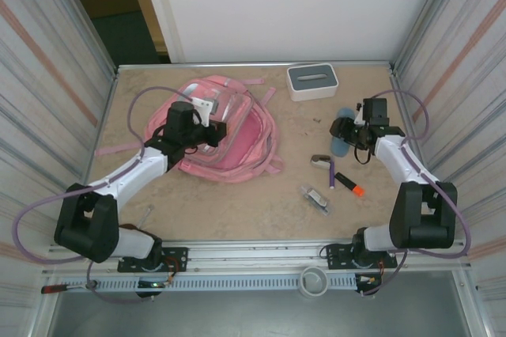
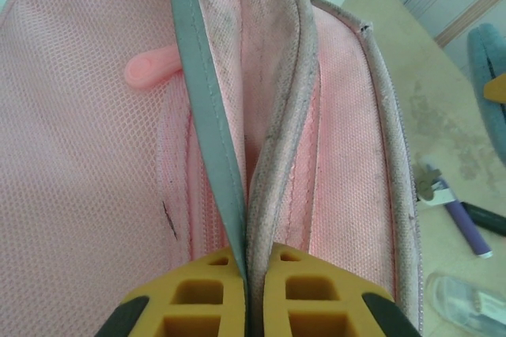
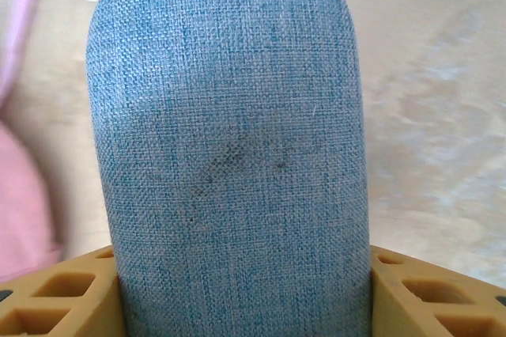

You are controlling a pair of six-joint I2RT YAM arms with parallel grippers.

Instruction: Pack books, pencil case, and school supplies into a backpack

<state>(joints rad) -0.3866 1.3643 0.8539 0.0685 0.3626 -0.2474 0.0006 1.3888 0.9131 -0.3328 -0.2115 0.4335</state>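
Note:
The pink backpack (image 1: 237,143) lies at the back left of the table. My left gripper (image 1: 209,114) is shut on its open rim, pinching the grey binding and zip edge (image 2: 273,171) between its yellow fingers (image 2: 198,297). On the right, my right gripper (image 1: 346,128) is shut on the blue fabric pencil case (image 3: 229,155), which stands between its pads. The school supplies lie on the table between the arms: a beige piece (image 1: 319,160), a purple pen (image 1: 331,171), an orange-tipped marker (image 1: 349,185) and a clear packet (image 1: 316,197). The books are out of view.
A white box with a grey slotted top (image 1: 312,81) stands at the back, right of the backpack. Pink straps (image 1: 117,148) trail to the left. Panel walls close in the table on three sides. A tape roll (image 1: 314,281) sits on the front rail.

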